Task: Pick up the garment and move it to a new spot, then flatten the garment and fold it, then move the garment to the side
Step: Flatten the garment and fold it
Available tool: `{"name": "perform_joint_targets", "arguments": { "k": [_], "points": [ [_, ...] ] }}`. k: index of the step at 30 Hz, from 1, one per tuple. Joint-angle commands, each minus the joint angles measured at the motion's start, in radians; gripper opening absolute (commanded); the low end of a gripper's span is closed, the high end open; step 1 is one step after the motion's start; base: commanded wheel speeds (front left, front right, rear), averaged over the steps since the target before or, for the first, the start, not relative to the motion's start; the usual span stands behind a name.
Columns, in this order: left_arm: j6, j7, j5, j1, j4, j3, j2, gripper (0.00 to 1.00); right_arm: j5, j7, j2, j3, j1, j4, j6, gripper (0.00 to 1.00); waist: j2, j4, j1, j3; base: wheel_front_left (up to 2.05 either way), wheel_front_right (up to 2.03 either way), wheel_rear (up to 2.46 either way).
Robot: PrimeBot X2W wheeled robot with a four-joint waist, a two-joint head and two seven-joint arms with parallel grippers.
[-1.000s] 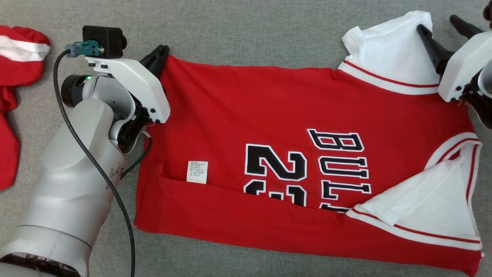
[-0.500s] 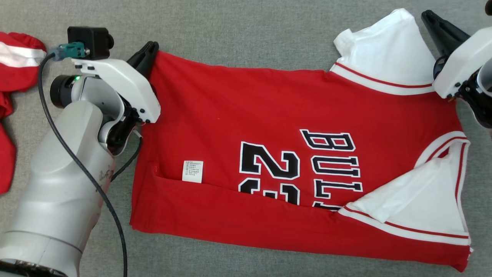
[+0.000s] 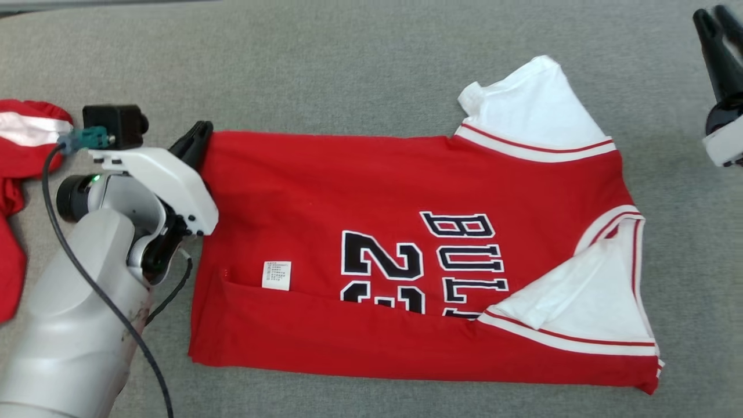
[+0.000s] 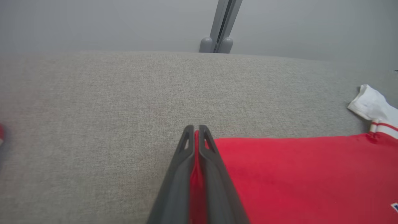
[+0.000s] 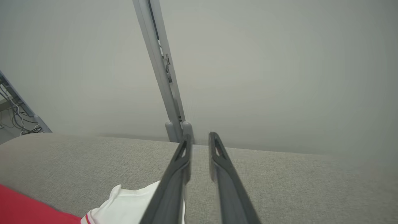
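Observation:
The garment [image 3: 377, 232] is a red jersey with white sleeves and black lettering, lying spread across the grey surface, its lower edge folded up over the numbers. My left gripper [image 3: 200, 130] is shut on the hem corner at the jersey's far left; red cloth shows between its fingers [image 4: 194, 129], and the jersey [image 4: 295, 174] stretches away to the right. My right gripper [image 3: 713, 14] hangs at the upper right, apart from the jersey, with its jaws a narrow gap apart and nothing between them [image 5: 199, 137]. The white sleeve [image 5: 130, 202] lies below and to its left.
A second red and white garment [image 3: 23, 133] lies bunched at the left edge beside my left arm. The grey fabric surface [image 3: 348, 69] runs back to a pale wall with a grey post [image 4: 220, 25]. Cables [image 5: 12, 115] hang past the surface's far corner.
The right gripper has lifted and drawn away from the white sleeve to the upper right; the sleeve now lies flat. The left gripper stays shut on the hem. The head camera has shifted.

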Motion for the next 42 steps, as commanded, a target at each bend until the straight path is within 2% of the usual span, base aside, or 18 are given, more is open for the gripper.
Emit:
{"name": "perform_joint_targets", "arguments": {
  "k": [1, 8, 13, 19, 26, 36, 42],
  "points": [
    [0.007, 0.001, -0.008, 0.018, -0.004, 0.005, 0.014, 0.00, -0.038, -0.010, 0.003, -0.052, 0.022, -0.023, 0.000, 1.00, 0.0000, -0.023, 0.0000, -0.024, 0.00, 0.00, 0.00],
    [0.028, 0.018, -0.030, 0.092, -0.031, 0.017, 0.046, 0.00, -0.305, -0.007, 0.105, -0.438, 0.334, -0.222, 0.000, 1.00, 0.0000, -0.071, 0.0000, -0.072, 0.00, 0.00, 0.00],
    [0.041, 0.029, -0.042, 0.130, -0.041, 0.021, 0.063, 0.00, -0.448, -0.007, 0.207, -0.582, 0.570, -0.350, 0.000, 1.00, 0.0000, -0.094, 0.0000, -0.097, 0.00, 0.00, 0.00],
    [0.048, 0.035, -0.050, 0.164, -0.044, 0.021, 0.067, 0.00, -0.539, 0.049, 0.307, -0.669, 0.743, -0.488, 0.000, 1.00, 0.0000, -0.111, 0.0000, -0.123, 0.00, 0.00, 0.00],
    [0.053, 0.044, -0.058, 0.169, -0.052, 0.018, 0.067, 0.00, -0.589, 0.122, 0.369, -0.731, 0.820, -0.602, 0.000, 1.00, 0.0000, -0.111, 0.0000, -0.124, 0.00, 0.00, 0.00],
    [0.057, 0.041, -0.057, 0.152, -0.056, 0.011, 0.064, 0.00, -0.602, 0.159, 0.392, -0.758, 0.820, -0.650, 0.000, 1.00, 0.0000, -0.100, 0.0000, -0.117, 0.00, 0.00, 0.00],
    [0.060, 0.040, -0.054, 0.134, -0.066, 0.006, 0.063, 0.00, -0.608, 0.147, 0.374, -0.777, 0.750, -0.623, 0.000, 1.00, 0.0000, -0.093, 0.0000, -0.101, 0.00, 0.00, 0.00]
  ]
}}
